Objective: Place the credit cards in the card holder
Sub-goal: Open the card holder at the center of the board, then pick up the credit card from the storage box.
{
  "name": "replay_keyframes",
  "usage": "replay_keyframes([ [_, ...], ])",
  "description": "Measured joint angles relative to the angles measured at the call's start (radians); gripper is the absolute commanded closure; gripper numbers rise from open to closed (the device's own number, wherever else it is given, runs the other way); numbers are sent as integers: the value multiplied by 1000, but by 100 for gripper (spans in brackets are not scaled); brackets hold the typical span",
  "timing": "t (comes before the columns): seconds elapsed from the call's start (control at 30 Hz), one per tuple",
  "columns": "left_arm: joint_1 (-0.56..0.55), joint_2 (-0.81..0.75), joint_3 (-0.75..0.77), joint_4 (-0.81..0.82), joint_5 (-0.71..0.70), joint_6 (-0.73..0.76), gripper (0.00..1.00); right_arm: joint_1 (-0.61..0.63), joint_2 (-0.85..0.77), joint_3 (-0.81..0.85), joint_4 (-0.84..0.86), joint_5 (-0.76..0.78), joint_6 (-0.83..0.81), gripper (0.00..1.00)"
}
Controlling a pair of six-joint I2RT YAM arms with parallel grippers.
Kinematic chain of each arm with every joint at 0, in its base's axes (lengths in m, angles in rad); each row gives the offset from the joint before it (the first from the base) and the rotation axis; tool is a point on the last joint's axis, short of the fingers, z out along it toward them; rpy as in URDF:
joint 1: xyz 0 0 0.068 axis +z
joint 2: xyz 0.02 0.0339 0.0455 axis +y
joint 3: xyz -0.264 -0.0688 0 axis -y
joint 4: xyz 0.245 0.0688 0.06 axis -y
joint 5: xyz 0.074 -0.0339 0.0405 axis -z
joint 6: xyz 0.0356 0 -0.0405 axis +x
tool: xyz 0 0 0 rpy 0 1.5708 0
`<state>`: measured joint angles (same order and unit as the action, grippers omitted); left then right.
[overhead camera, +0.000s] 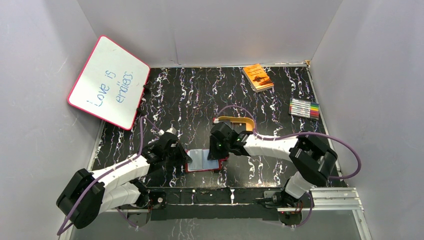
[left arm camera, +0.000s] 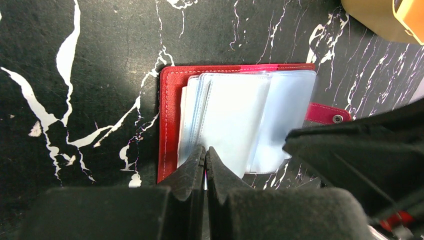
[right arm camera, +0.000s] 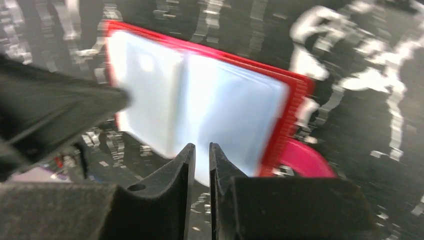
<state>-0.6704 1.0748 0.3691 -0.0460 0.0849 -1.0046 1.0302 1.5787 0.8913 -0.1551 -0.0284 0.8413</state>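
The card holder lies open on the table, just ahead of the left pincer, which is shut with its tips on the clear sleeves. The right pincer is barely parted and empty. The sleeves look soft and slippery; the stiffer red cover probably gives a better hold.

Seen from above, the holder shows most of itself. The left gripper covers part of its left edge and the right gripper covers part of its right edge. Behind the holder, the tray is mostly hidden by the right arm. In the left wrist view the holder's near edge lies behind the fingers. The right wrist view is smeared. What the sleeves hold cannot be told, nor whether anything sits between the right fingers.
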Motion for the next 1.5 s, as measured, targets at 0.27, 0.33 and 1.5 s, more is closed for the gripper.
replay_keyframes([
  [0.27, 0, 4, -3, 7, 0, 0, 100, -47, -69, -121, -43, 14, 45, 76],
  [0.33, 0, 2, -3, 6, 0, 0, 100, -47, -101, -124, -76, 32, 46, 74],
  [1.5, 0, -286, 267, -375, -279, 301, 25, -590, 112, 61, 80, -275, -314, 44],
])
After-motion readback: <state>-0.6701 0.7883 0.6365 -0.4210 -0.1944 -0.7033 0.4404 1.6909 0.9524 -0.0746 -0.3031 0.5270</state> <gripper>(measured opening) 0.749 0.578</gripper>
